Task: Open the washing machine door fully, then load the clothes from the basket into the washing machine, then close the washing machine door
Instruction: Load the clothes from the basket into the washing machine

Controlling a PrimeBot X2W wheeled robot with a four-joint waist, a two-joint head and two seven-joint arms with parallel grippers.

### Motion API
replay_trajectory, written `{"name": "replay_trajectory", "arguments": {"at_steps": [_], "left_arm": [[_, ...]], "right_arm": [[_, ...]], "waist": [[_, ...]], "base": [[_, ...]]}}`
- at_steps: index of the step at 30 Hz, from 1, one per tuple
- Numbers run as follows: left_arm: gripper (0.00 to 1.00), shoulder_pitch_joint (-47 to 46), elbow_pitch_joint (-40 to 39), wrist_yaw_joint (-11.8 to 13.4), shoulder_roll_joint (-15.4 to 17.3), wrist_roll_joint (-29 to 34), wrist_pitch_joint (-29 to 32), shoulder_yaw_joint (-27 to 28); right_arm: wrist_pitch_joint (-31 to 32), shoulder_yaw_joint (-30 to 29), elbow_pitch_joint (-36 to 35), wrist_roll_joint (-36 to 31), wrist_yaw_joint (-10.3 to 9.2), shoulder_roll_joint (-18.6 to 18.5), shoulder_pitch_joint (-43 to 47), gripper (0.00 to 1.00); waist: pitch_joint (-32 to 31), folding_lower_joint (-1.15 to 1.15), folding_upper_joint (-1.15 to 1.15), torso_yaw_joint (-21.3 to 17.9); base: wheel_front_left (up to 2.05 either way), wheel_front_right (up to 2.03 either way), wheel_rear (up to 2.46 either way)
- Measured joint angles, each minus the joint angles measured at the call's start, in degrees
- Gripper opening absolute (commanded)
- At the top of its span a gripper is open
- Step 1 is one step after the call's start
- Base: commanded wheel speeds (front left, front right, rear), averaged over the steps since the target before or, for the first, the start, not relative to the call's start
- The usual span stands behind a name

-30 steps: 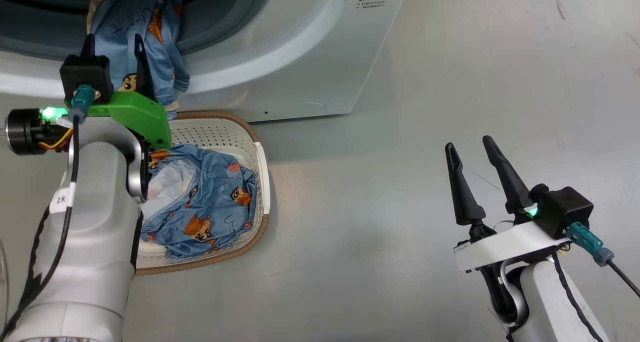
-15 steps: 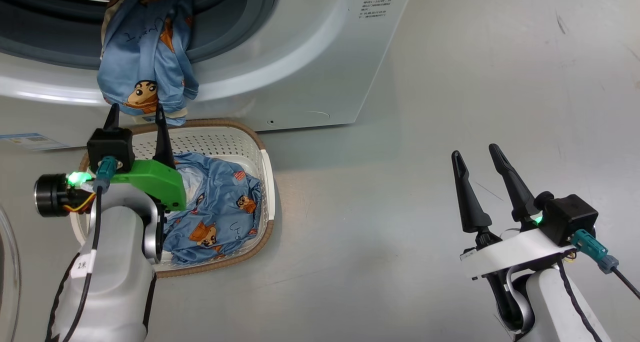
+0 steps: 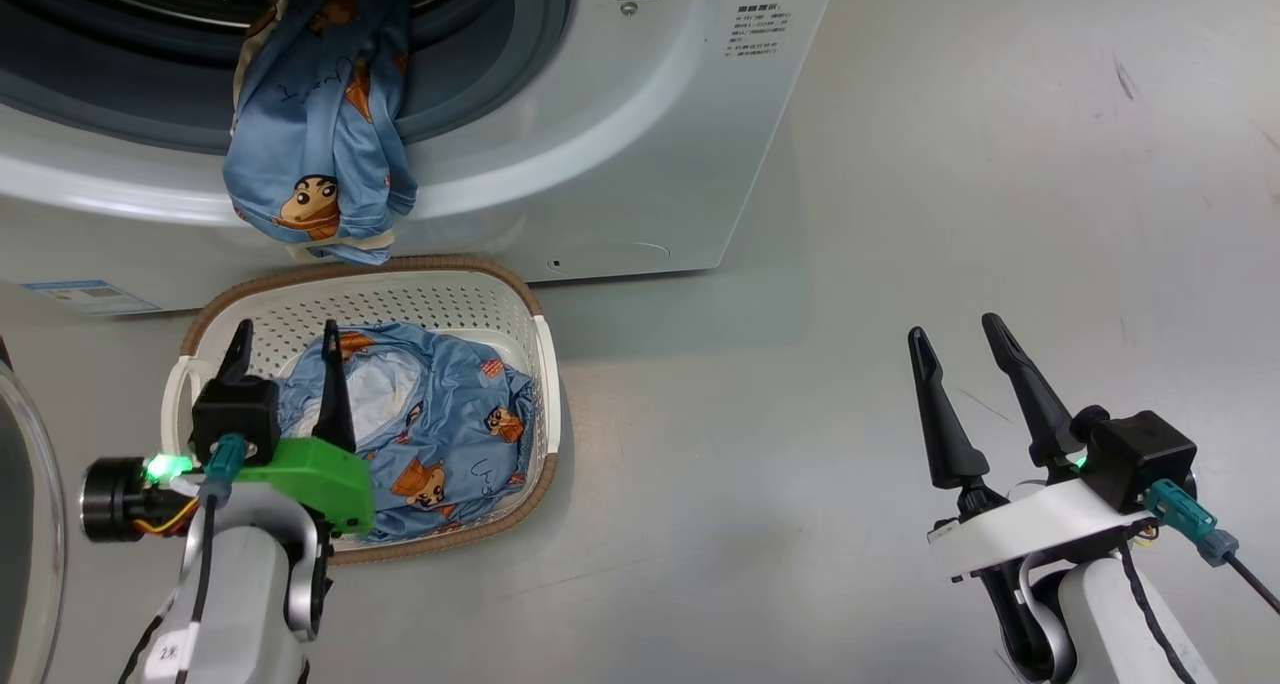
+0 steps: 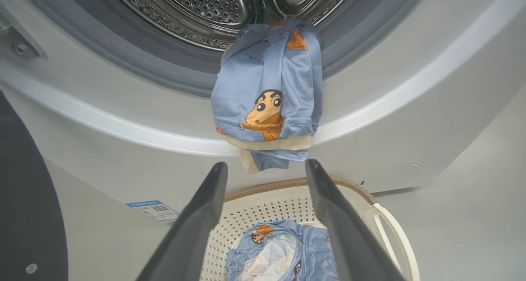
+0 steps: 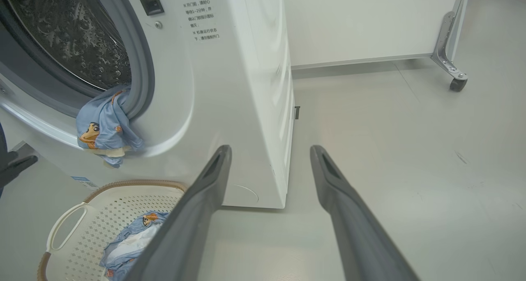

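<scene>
Left jaws, wide and empty, hover over the cream-white perforated plastic basket holding light blue cartoon-print clothes; more drapes from the big white washing machine. My right jaws gape empty.

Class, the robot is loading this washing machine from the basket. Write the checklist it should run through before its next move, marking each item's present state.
1. Washing machine door swung clear of the opening: ok.
2. Left gripper open and empty: ok.
3. Right gripper open and empty: ok.
4. Loaded clothes fully inside the drum: not ok, they hang out over the gasket.
5. Basket emptied: not ok, a blue garment lies inside.
</scene>
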Motion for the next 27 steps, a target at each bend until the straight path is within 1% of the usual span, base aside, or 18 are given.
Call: {"name": "replay_trajectory", "arguments": {"at_steps": [4,17,27], "left_arm": [[1.00,3.27,-2.77,0.34,1.10,0.07,0.00,1.05],[1.00,12.53,-10.80,1.31,1.19,0.03,-0.01,3.61],[1.00,15.41,-15.11,1.52,0.98,-0.19,0.00,4.20]], "right_arm": [[0.00,-0.10,-0.04,-0.01,0.00,-0.33,0.58,1.00],[0.00,-1.14,-0.94,-0.51,0.00,-1.35,2.76,1.00],[0.00,-1.79,-1.54,-0.52,0.00,-1.60,3.53,1.00]], "waist": [[-0.59,0.00,0.00,-0.14],[-2.16,0.00,0.00,-0.70],[-2.31,0.00,0.00,-0.89]], "base": [[0.00,0.00,0.00],[0.00,0.00,0.00],[0.00,0.00,0.00]]}}
